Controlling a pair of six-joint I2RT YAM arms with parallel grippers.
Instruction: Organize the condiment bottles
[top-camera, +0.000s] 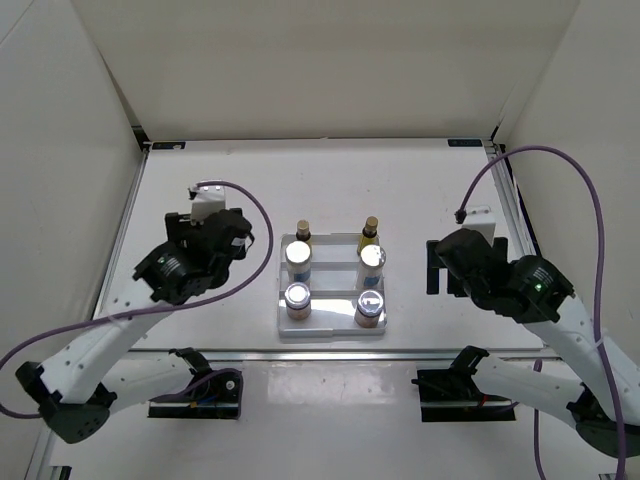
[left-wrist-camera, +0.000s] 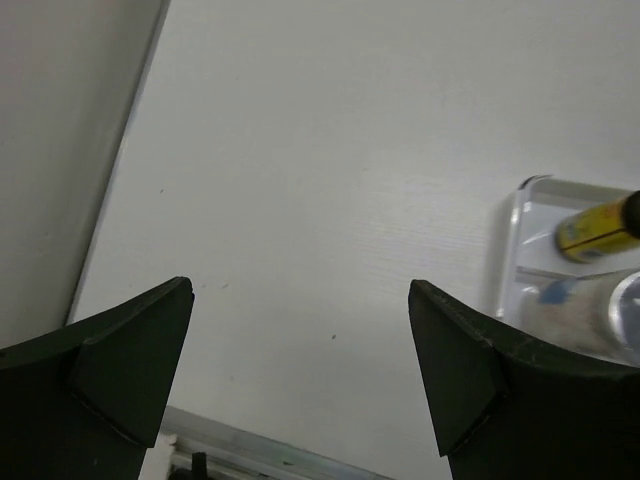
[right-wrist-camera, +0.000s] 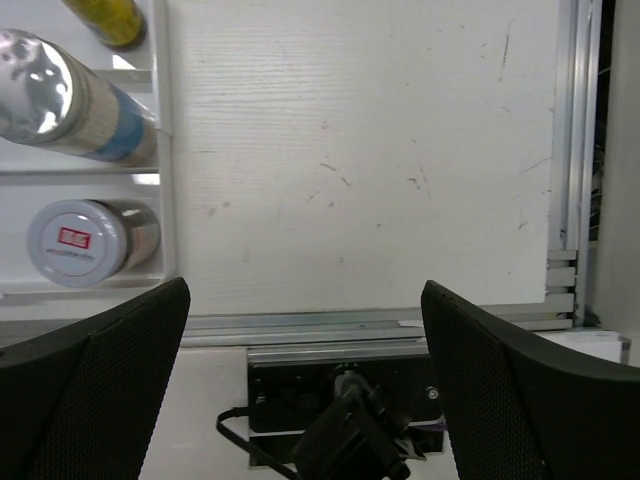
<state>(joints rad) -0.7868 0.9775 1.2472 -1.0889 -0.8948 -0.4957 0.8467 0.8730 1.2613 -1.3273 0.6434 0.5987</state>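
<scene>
All six condiment bottles stand in the white stepped tray (top-camera: 331, 329) at the table's middle. Two slim amber ones (top-camera: 303, 232) (top-camera: 370, 231) are at the back, two white ones with silver caps (top-camera: 299, 255) (top-camera: 372, 258) in the middle row, and two short jars (top-camera: 298, 297) (top-camera: 369, 304) in front. My left gripper (top-camera: 243, 240) (left-wrist-camera: 300, 290) hangs open just left of the tray, empty, over bare table. On the tray's other side my right gripper (top-camera: 432, 268) (right-wrist-camera: 304, 288) is open and empty. The right wrist view shows an amber bottle (right-wrist-camera: 108, 18), a white bottle (right-wrist-camera: 70, 100) and a jar (right-wrist-camera: 85, 240) at its left.
White walls enclose the table on three sides. An aluminium rail (right-wrist-camera: 380, 325) runs along the near edge, with the right arm's black base mount (right-wrist-camera: 340, 400) in front of it. Purple cables (top-camera: 590, 200) loop from both arms. The tray's corner (left-wrist-camera: 505, 250) shows in the left wrist view.
</scene>
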